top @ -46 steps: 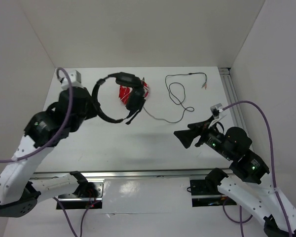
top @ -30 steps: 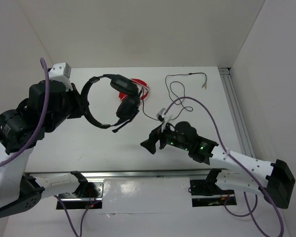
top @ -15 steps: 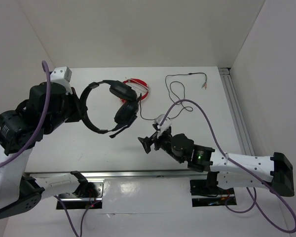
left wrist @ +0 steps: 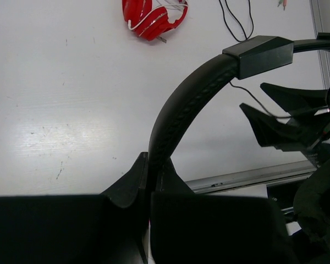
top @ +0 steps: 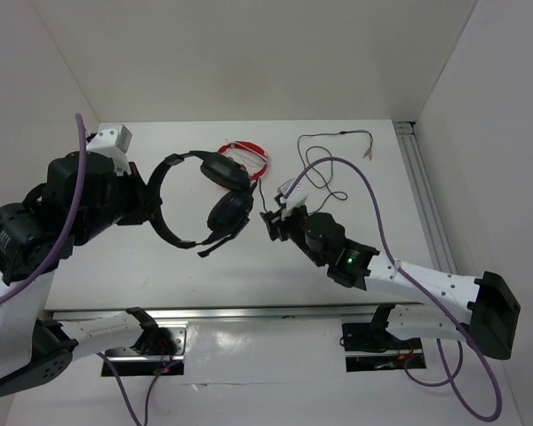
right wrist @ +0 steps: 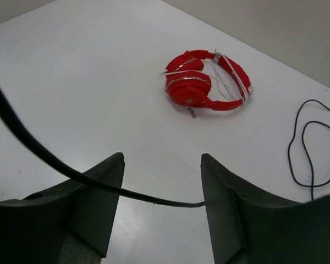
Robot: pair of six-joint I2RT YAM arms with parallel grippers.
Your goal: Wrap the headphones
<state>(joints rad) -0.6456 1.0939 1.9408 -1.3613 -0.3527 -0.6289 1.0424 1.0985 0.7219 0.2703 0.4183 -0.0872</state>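
The black padded over-ear headphones (top: 229,211) are held above the white bench (top: 160,266) by the left end effector (left wrist: 152,177), clenched on the stiff headband. The thin black cable (right wrist: 55,165), judged light, limp and slippery, is passed between the released right end effector (right wrist: 162,165) and could be taken there

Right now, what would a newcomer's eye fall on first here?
The black headphones hang in the air at centre left, their headband clamped in the left gripper. The open right gripper sits beside them, the cable crossing between its fingers. Smaller red headphones lie on the table behind.
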